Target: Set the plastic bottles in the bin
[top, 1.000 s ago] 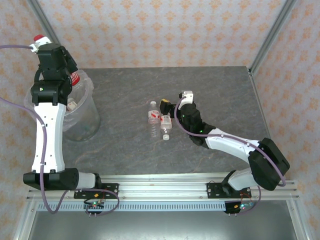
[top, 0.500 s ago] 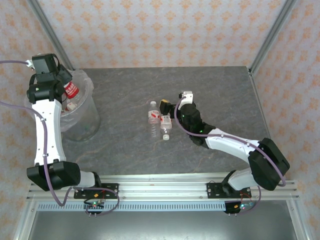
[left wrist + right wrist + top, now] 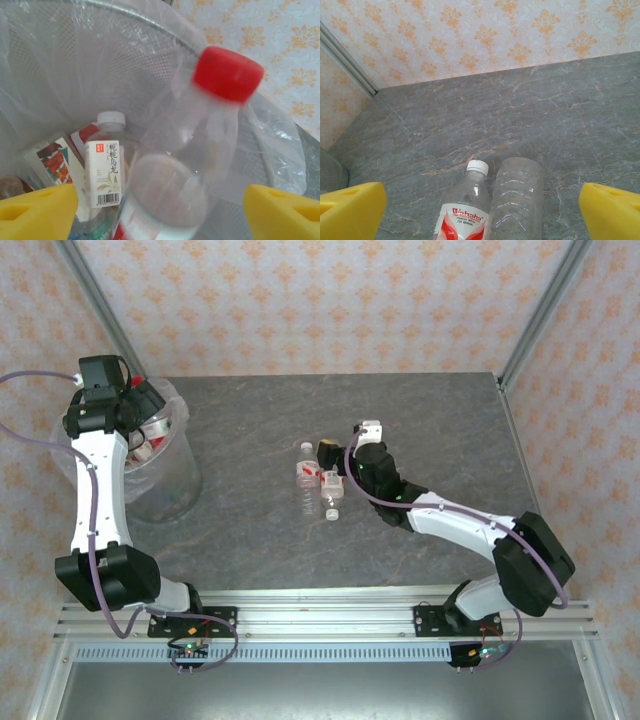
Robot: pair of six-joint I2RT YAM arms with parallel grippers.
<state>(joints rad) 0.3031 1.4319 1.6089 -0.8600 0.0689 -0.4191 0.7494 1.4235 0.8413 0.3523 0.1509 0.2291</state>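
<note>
Flanking a white-capped bottle [image 3: 464,212] and a second bottle [image 3: 517,197] lying side by side on the bench [image 3: 545,110], the right pincer [image 3: 481,209] stands open; farther off, the left pincer [image 3: 160,210] gapes wide above the bin [image 3: 75,60], a red-capped bottle [image 3: 200,135] untouched between its fingers [image 3: 37,210]

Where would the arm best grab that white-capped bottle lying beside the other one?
The white-capped bottle lies flat on the table, close against a second bottle. Probably grip its shoulder just below the cap, from above, jaws set across it: only that narrowing end seems to leave room for a jaw.
</note>
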